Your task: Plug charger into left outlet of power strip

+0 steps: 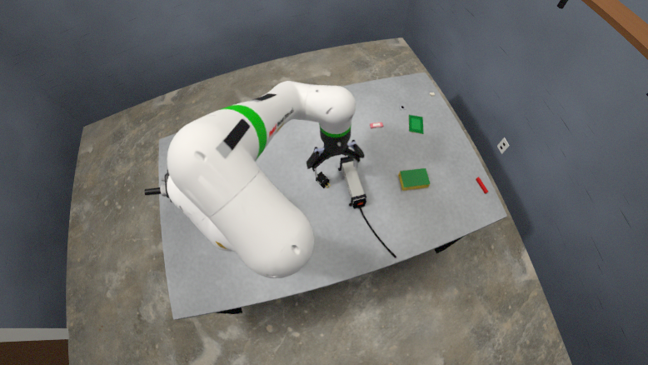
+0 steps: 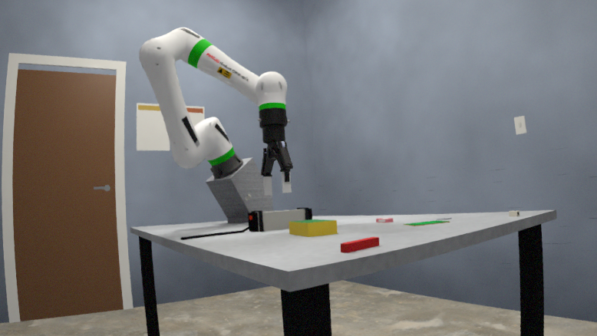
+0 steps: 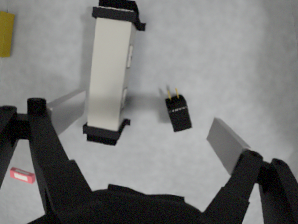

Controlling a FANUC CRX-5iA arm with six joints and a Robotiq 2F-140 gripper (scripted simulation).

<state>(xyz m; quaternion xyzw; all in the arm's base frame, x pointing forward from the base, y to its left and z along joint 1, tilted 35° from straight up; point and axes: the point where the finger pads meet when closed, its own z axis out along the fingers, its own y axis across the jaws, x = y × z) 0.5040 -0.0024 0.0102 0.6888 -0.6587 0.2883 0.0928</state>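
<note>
From the top, the black two-fingered claw (image 1: 334,174) hangs wide open and empty over the grey counter (image 1: 271,272), the small black charger block (image 1: 322,180) beside the white power strip (image 1: 354,183). Exterior view: claw well above the strip (image 2: 279,219). Wrist view: charger (image 3: 177,112) lies apart, between the fingers.

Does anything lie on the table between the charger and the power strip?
No. In the wrist view the small black charger lies beside the white power strip, with only bare grey table between them. The top view shows the same gap.
</note>
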